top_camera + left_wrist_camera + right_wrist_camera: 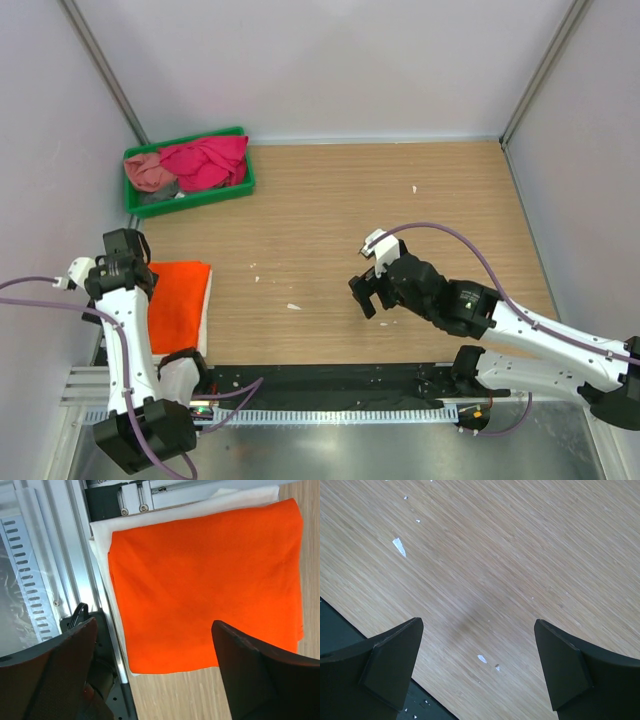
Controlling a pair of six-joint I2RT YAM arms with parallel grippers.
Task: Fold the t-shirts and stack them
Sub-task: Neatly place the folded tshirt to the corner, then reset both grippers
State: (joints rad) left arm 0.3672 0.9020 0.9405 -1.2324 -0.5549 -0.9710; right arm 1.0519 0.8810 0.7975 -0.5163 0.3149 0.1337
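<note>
A folded bright orange t-shirt (180,300) lies on a folded white t-shirt (208,310) at the table's near left. The left wrist view shows the orange shirt (205,580) with the white one (165,514) edging out beneath it. My left gripper (128,262) is open and empty, high above the stack's left edge; in its wrist view it (155,645) hovers over the orange shirt's edge. A magenta t-shirt (205,160) and a dusty pink t-shirt (148,172) lie crumpled in the green tray. My right gripper (368,292) is open and empty above bare wood (480,580).
The green plastic tray (240,185) stands at the far left. Small white scraps (293,306) lie on the wood. A black strip and metal rail (330,380) run along the near edge. Grey walls close in the table on three sides.
</note>
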